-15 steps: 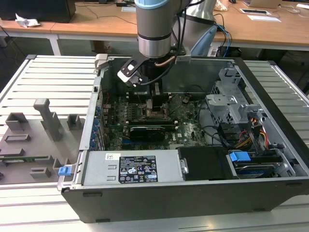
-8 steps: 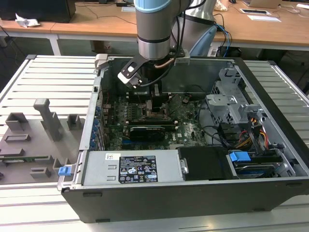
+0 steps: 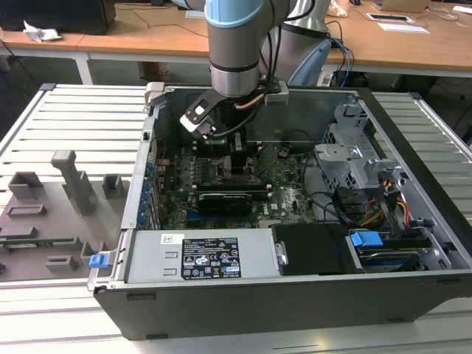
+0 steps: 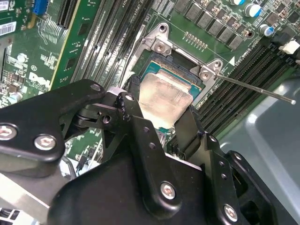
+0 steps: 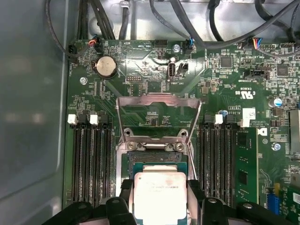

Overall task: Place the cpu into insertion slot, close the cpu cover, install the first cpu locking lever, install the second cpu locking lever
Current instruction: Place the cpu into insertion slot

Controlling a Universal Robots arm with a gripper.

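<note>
The cpu [image 5: 158,197], a silvery square chip, sits between my gripper's black fingers [image 5: 125,191] in both wrist views. My gripper [image 5: 159,194] is shut on the cpu [image 4: 164,98] and holds it low over the insertion slot [image 5: 154,161], whose teal rim [image 4: 176,70] shows past the chip's far edge. I cannot tell whether chip and slot touch. The cpu cover [image 5: 158,99], a thin metal frame, stands open, tipped back behind the slot. A thin locking lever [image 4: 255,89] sticks out free beside the socket. In the exterior view my gripper [image 3: 241,158] reaches down into the open computer case.
Long black memory slots [image 5: 91,159] flank the socket on both sides. A black card [image 3: 228,199], the power supply [image 3: 199,254], a drive cage [image 3: 354,155] and cables crowd the case. A grey fixture plate [image 3: 59,192] lies at the exterior view's left.
</note>
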